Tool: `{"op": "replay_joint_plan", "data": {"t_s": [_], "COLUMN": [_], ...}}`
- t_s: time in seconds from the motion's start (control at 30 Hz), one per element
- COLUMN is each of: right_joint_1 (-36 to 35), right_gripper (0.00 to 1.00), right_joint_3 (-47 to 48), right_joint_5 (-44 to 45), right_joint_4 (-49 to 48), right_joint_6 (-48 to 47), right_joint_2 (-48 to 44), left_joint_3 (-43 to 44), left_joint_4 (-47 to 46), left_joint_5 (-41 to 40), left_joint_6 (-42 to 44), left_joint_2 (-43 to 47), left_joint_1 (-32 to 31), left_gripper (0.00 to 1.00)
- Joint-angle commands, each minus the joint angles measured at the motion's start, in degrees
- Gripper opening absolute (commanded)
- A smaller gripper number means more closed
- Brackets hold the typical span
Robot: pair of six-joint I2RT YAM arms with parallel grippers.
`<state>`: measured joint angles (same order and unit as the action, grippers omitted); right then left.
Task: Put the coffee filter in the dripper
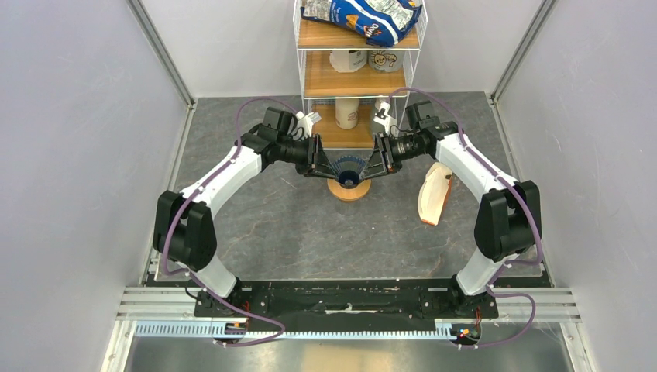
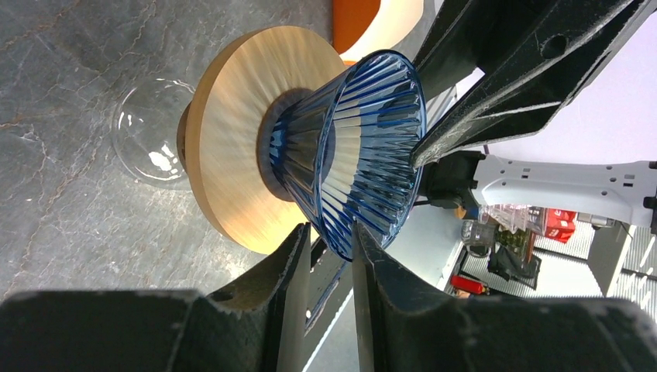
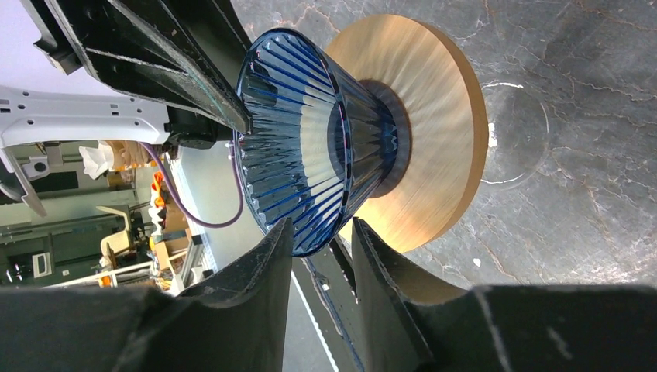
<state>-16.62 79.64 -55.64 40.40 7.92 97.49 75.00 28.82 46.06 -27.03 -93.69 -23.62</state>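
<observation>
The dark blue ribbed dripper (image 1: 350,173) stands on a flat orange-tan ring (image 1: 349,190) at the table's far middle. My left gripper (image 1: 324,167) reaches it from the left and my right gripper (image 1: 376,165) from the right. In the left wrist view the left gripper (image 2: 331,226) straddles the rim of the dripper (image 2: 356,147), jaws narrowly apart with a gap showing. The right gripper (image 3: 322,222) straddles the opposite rim of the dripper (image 3: 310,139) the same way. A pale patch shows through the walls; I cannot tell whether it is the coffee filter.
A clear glass beaker (image 2: 151,132) sits under the ring. An upright white-and-tan bundle (image 1: 435,194) stands to the right of the dripper. A wire shelf (image 1: 356,77) with cups and a blue bag stands at the back. Grey walls close both sides.
</observation>
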Motion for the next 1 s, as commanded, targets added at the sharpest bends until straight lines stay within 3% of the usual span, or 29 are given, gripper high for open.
{"op": "replay_joint_plan", "data": {"t_s": [0.0, 0.23, 0.3, 0.43, 0.57, 0.67, 0.87, 0.97], "right_joint_1": [0.0, 0.0, 0.0, 0.0, 0.0, 0.4, 4.7, 8.4], "right_gripper": [0.4, 0.39, 0.4, 0.46, 0.59, 0.64, 0.64, 0.62], "right_joint_3": [1.0, 0.4, 1.1, 4.5, 7.2, 8.5, 9.5, 10.0], "right_joint_5": [3.1, 3.6, 3.3, 2.6, 1.9, 2.4, 3.0, 8.1], "right_joint_4": [0.6, 1.0, 1.2, 2.9, 4.4, 5.9, 12.1, 18.2], "right_joint_6": [-1.6, -2.4, -2.2, -3.5, -4.1, -4.8, -7.4, -11.3], "right_joint_2": [1.6, 1.9, 1.7, 0.7, -1.5, -3.9, -10.6, -14.7], "left_joint_3": [-1.4, -1.8, -1.3, 1.8, 5.4, 7.3, 5.0, 2.8], "left_joint_4": [-0.3, 0.5, 0.4, 0.5, 0.6, 0.7, -0.9, -2.6], "left_joint_5": [-1.6, -1.3, -1.3, -0.8, -0.9, -1.9, -4.9, -9.8], "left_joint_6": [0.0, 0.7, 1.0, 1.7, 1.8, 1.9, 1.1, 2.3], "left_joint_2": [-0.6, -1.5, -1.2, 0.2, 1.7, 3.3, 8.8, 14.0], "left_joint_1": [-0.4, -0.3, -0.3, -0.3, -0.2, 0.1, 4.4, 6.9], "left_gripper": [0.32, 0.31, 0.35, 0.47, 0.53, 0.56, 0.58, 0.58]}}
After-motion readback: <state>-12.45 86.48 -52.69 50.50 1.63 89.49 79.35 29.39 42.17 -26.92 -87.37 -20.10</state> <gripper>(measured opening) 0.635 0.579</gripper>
